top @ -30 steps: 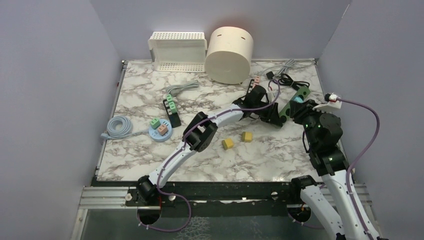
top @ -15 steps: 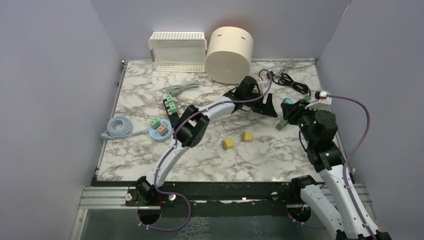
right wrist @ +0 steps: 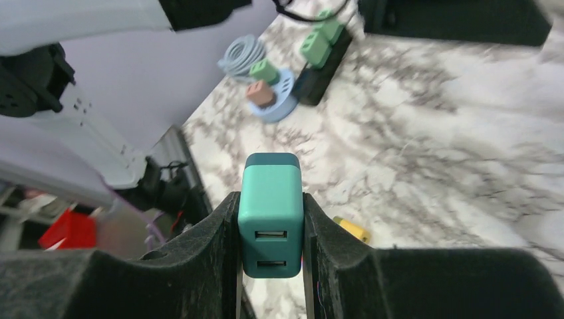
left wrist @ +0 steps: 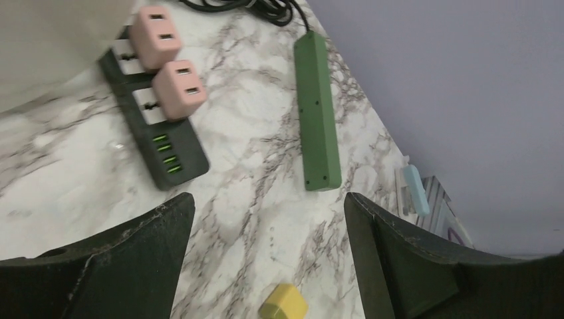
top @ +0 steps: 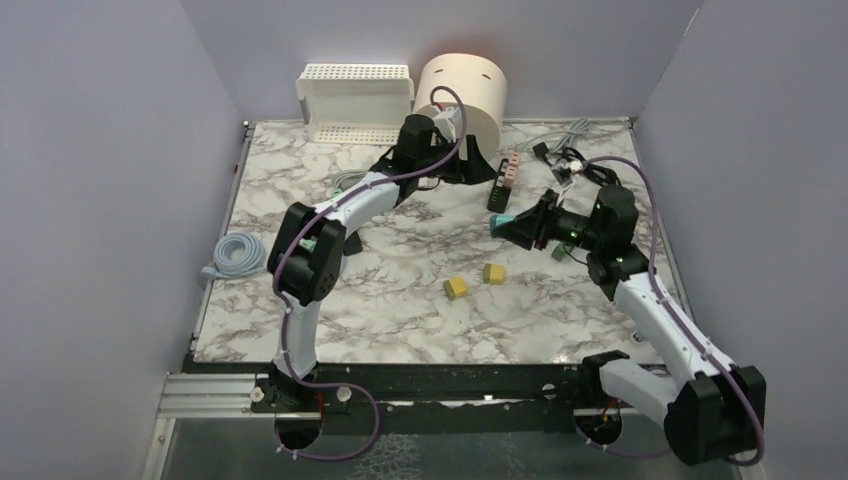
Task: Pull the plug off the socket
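Right jaws clamped on teal plug [right wrist: 270,193], clear of green socket strip [left wrist: 317,113]; left jaws apart, empty: lower it gently onto bench [left wrist: 253,179] before releasing.

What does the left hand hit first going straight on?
The left hand would likely meet bare tabletop, in the gap between the black power strip and the green power strip; depth unclear.

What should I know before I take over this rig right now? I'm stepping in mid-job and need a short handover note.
Left gripper: open, empty.
Right gripper: shut on the teal plug, held in the air.
Green power strip: lying flat on the table, nothing plugged into it.
Done: the plug is off the socket.
Left: probably only to set the plug down and release it.
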